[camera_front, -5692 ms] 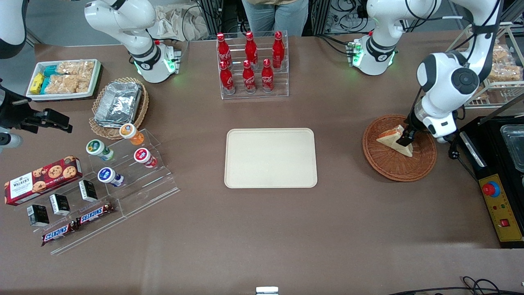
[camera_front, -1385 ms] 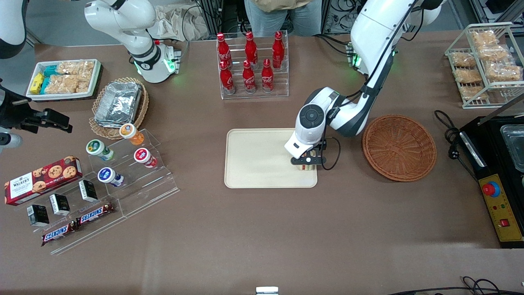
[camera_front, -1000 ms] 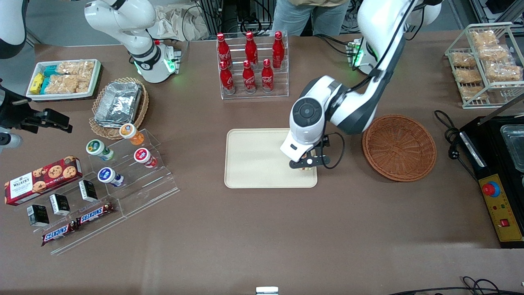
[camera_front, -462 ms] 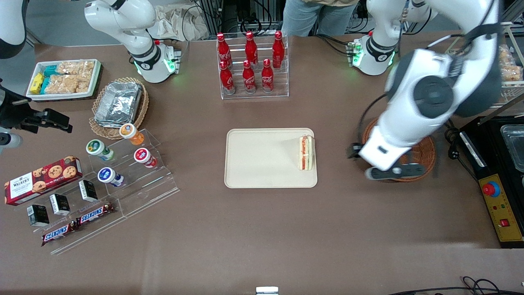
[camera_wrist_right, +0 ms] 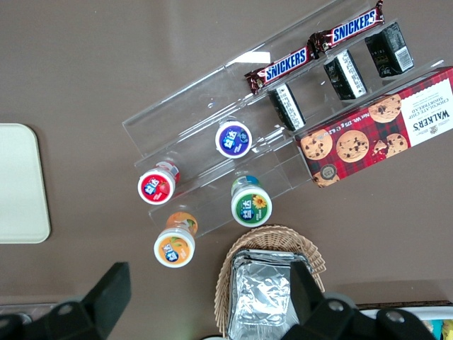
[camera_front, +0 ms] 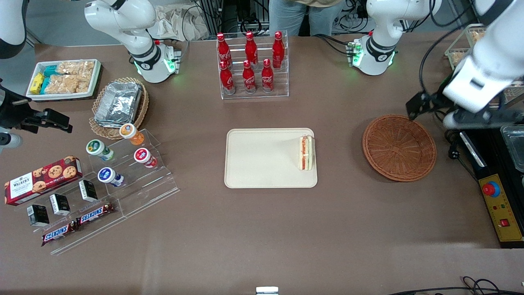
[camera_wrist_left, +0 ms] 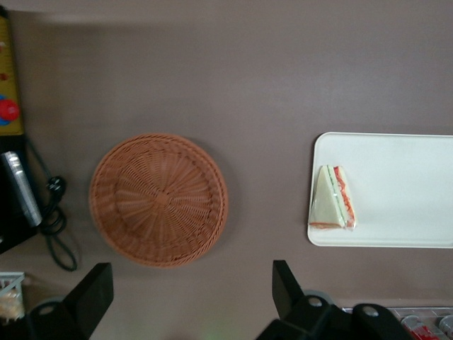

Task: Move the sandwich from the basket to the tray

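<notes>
The small triangular white-bread sandwich (camera_front: 306, 152) now lay released on the flat cream-beige plastic tray (camera_front: 262, 159), against its edge nearest the emptied round reddish-brown wicker basket (camera_front: 399, 147); the left gripper (camera_wrist_left: 191, 297) had lifted away above the basket, fingers (camera_wrist_left: 92, 290) spread apart and empty, so the placement looked complete

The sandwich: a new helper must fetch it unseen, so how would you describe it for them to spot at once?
Find the cream tray at the table's middle, nearer the front camera than the bottle rack. The sandwich lies on the tray's end toward the empty reddish-brown basket. It is a pale bread wedge with a red and green filling edge. The hand, open, hovers high above the basket.
</notes>
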### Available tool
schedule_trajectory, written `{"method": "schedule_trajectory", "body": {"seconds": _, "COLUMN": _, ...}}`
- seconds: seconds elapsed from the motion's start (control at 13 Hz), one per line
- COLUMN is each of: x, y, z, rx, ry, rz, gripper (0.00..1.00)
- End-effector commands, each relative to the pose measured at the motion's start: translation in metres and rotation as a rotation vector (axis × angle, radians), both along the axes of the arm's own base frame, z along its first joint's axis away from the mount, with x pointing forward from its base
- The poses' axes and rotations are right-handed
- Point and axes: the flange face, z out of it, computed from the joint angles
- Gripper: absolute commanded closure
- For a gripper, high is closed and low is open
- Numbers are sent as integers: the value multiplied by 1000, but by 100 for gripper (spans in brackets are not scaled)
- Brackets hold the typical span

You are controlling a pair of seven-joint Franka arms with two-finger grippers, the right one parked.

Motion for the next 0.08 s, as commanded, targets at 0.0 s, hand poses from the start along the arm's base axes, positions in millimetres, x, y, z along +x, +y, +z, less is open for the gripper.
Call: {"method": "schedule_trajectory", "body": {"seconds": 0.0, "x": -26, "y": 5, "z": 7, "rx": -12, "ry": -19, "rz": 2, "gripper": 0}}
